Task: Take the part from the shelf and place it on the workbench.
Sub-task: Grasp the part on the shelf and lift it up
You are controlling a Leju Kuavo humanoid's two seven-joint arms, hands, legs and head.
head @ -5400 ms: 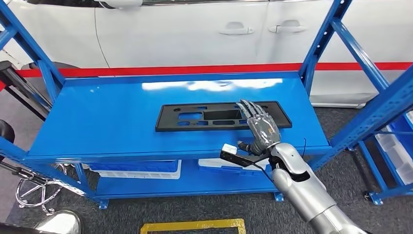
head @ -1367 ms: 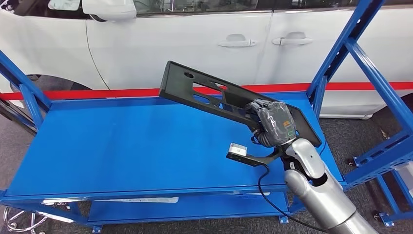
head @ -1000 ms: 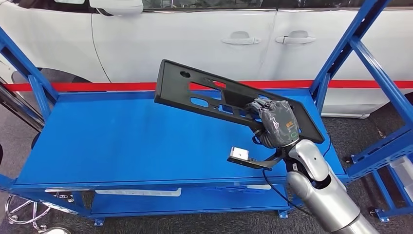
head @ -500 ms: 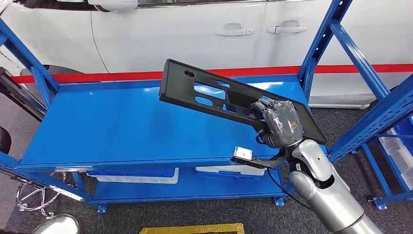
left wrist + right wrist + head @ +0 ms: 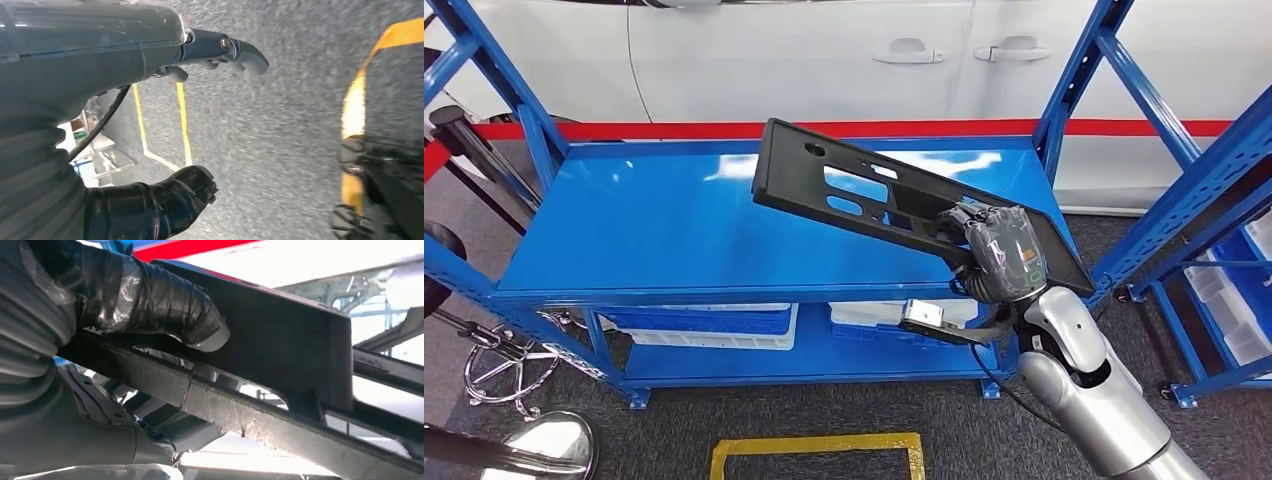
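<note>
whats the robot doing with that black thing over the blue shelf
The robot's right hand grips a long black plastic panel with cut-out slots near one end and holds it tilted in the air above the top deck of the blue metal shelf, clear of the surface. A white car is parked behind the shelf. The left hand hangs over the grey floor with nothing in it. The part is off the shelf and not yet set on any workbench.

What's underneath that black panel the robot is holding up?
Under the raised black panel lies the bare blue shelf top. The right hand grips its lower edge; the shelf beneath that end is hidden.
</note>
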